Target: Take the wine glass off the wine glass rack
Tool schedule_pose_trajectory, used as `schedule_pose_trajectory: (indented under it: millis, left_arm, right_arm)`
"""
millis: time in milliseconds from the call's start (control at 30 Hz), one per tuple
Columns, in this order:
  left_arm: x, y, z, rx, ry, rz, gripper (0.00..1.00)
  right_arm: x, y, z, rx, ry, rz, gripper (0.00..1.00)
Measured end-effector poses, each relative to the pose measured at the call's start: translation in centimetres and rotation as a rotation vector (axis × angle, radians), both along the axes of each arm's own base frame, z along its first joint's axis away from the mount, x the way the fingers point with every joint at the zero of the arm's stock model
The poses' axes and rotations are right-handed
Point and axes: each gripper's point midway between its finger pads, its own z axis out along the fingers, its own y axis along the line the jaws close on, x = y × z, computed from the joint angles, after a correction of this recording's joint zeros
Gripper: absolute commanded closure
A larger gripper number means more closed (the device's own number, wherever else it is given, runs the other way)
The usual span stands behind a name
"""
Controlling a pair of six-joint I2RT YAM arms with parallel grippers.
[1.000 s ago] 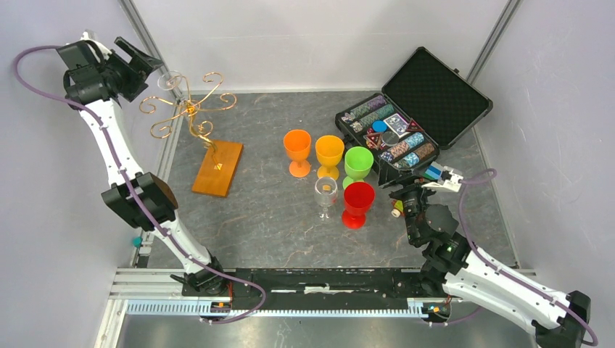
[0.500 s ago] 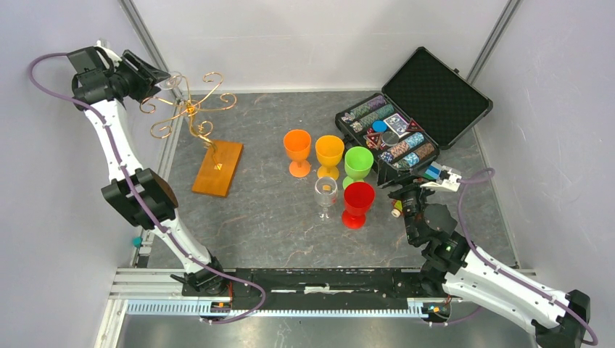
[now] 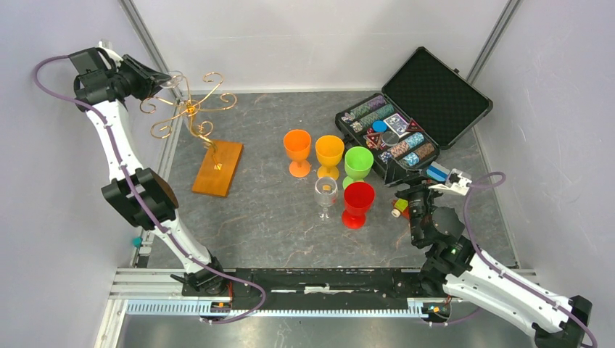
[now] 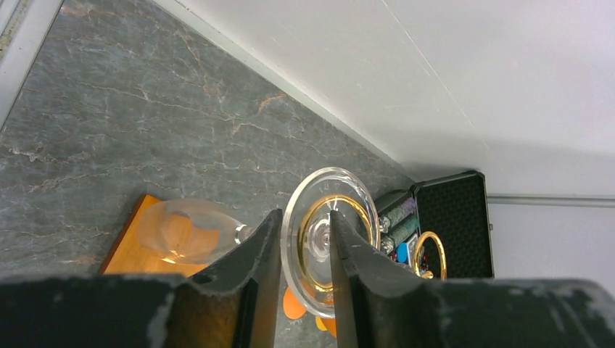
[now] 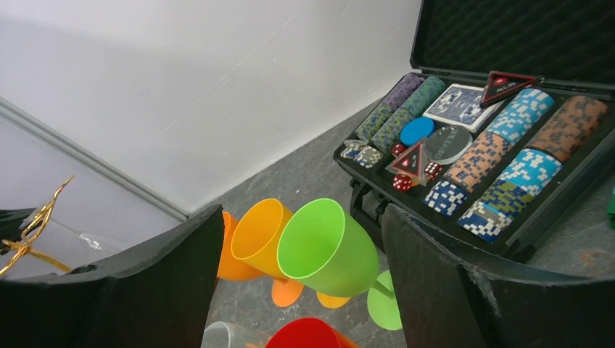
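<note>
The wine glass [image 3: 172, 80] hangs upside down from a curled arm at the 10 o'clock side of the wine glass rack [image 3: 190, 109], high above the rack's wooden base, at about 10 o'clock on the grey surface [image 3: 275, 232]. The left gripper [image 3: 156, 78] sits right at the glass. A second ago it was held back towards 9 o'clock, away from the scrolls, and since half a second ago it has hardly moved. In the left wrist view, the two fingers [image 4: 246, 283] stand a narrow gap apart with the foot of the glass [image 4: 330, 239] showing between them, its bowl off to their 9 o'clock. Whether they press on the glass or merely straddle it cannot be told. At mid-surface stand an orange cup [image 3: 297, 151], a yellow cup [image 3: 329, 154], a green cup [image 3: 358, 164], a red cup [image 3: 358, 203] and a second clear glass [image 3: 326, 194]. At 2 o'clock lies an open black case [image 3: 417, 109] of poker chips. The right gripper [image 3: 407, 190], at 3 o'clock from the red cup, is spread wide and holds nothing. Its arm has drifted slightly towards 4 o'clock.
</note>
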Motion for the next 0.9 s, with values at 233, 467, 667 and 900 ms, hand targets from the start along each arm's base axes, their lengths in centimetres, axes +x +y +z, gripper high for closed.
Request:
schedule_pose_trajectory:
  millis: [233, 467, 667, 900]
  left_arm:
    - [-0.1, -0.2, 0.9, -0.014, -0.018, 0.004, 0.92]
    - [-0.3, -0.6, 2.2, -0.046, -0.041, 0.019, 0.98]
    - [-0.7, -1.3, 4.1, -0.093, -0.101, 0.031, 0.98]
    - [-1.2, -2.2, 7.1, -0.153, -0.231, 0.047, 0.98]
  right_arm:
    - [0.0, -0.9, 0.2, -0.005, -0.004, -0.038, 0.16]
    - [-0.1, -1.2, 0.2, -0.004, -0.006, -0.045, 0.16]
    - [-0.1, -1.2, 0.2, -0.003, -0.006, -0.045, 0.16]
    - [-0.1, -1.2, 0.2, -0.003, -0.006, -0.045, 0.16]
